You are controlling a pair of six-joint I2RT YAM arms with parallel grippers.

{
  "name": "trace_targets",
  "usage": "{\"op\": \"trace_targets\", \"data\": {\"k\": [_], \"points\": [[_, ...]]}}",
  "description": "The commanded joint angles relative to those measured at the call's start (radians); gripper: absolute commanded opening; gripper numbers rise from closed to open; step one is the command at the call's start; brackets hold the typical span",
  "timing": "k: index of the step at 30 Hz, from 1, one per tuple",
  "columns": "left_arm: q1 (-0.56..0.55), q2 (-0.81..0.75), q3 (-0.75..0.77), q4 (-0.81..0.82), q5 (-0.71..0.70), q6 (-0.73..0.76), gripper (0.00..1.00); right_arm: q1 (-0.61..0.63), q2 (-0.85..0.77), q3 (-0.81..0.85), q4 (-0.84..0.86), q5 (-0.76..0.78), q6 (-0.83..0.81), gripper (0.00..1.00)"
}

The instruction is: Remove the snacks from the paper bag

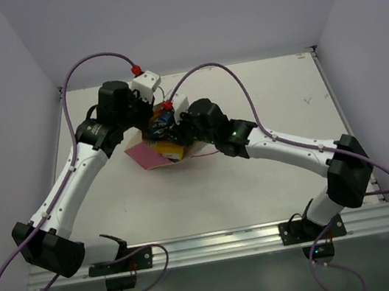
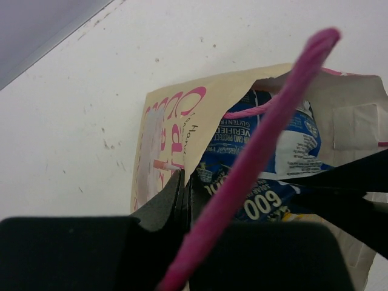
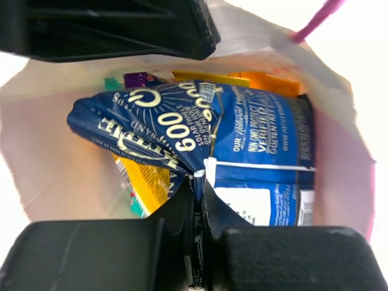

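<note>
Top view: left arm (image 1: pixel 73 181) and right arm (image 1: pixel 292 148) both reach to the paper bag (image 1: pixel 150 156), which sits mid-table (image 1: pixel 284 100) standing upright, with its mouth toward the grippers. A blue packet (image 1: pixel 161 123) and something yellow show at the opening; the fingertips are hidden here, so I can't tell their state from this view. Left wrist view: left gripper (image 2: pixel 185 200) has its fingers pressed almost together on the cream front wall of the bag at its rim, so it looks like it's holding the bag down or open. A pink cord handle (image 2: pixel 260 151) crosses close in front of the lens, the blue packet lies just inside the mouth, and a dark finger of the other arm shows at right. Right wrist view: right gripper (image 3: pixel 197 200) is inside the bag mouth, fingers pinched tight on a crumpled fold of the blue packet. That packet lies on top of the pile; whether it's one blue packet or two side by side I can't tell. Under and behind it are a yellow packet (image 3: pixel 148 185), orange packet (image 3: pixel 276 82), purple packet (image 3: pixel 140 79) and a bit of a teal packet (image 3: pixel 112 83). Progress: early. Every packet I can see is inside the bag, so none is out yet. The first one is gripped but not lifted clear, and the rest are all left to do.
</note>
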Motion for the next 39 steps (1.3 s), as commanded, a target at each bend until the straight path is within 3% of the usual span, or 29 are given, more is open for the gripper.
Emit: {"op": "trace_targets", "data": {"k": [1,7,11,14,15,19,24,27,28,29,32,39], "points": [[-0.023,-0.061,-0.017,0.080,-0.004,-0.022,0.00,0.005,-0.168,0.003,-0.036,-0.016,0.001,0.00],[-0.063,-0.064,-0.066,0.105,-0.022,-0.031,0.00,0.003,-0.395,0.005,-0.254,-0.090,0.056,0.00],[-0.098,-0.057,-0.098,0.132,-0.033,-0.050,0.00,-0.008,-0.574,-0.084,-0.333,0.078,0.111,0.00],[-0.121,-0.048,-0.122,0.151,-0.039,-0.065,0.00,-0.107,-0.639,-0.167,-0.339,0.166,0.166,0.00],[-0.136,-0.041,-0.129,0.158,-0.038,-0.068,0.00,-0.208,-0.653,-0.179,-0.339,0.161,0.188,0.00],[-0.167,-0.032,-0.147,0.166,-0.053,-0.082,0.00,-0.432,-0.571,-0.219,-0.258,0.129,0.228,0.00],[-0.199,-0.025,-0.161,0.178,-0.064,-0.103,0.00,-0.529,-0.301,-0.144,-0.101,0.095,0.219,0.00],[-0.207,-0.024,-0.165,0.186,-0.067,-0.111,0.00,-0.535,-0.134,-0.054,-0.090,0.097,0.207,0.36],[-0.207,-0.023,-0.165,0.186,-0.070,-0.113,0.00,-0.535,-0.114,-0.038,-0.100,0.071,0.201,0.58],[-0.207,-0.023,-0.165,0.185,-0.068,-0.113,0.00,-0.534,-0.112,-0.023,-0.113,0.013,0.193,0.63],[-0.208,-0.024,-0.168,0.185,-0.070,-0.117,0.00,-0.512,-0.231,-0.108,-0.091,-0.128,0.219,0.72],[-0.208,-0.026,-0.168,0.178,-0.070,-0.114,0.00,-0.272,-0.438,-0.287,-0.048,-0.413,0.162,0.74]]}}
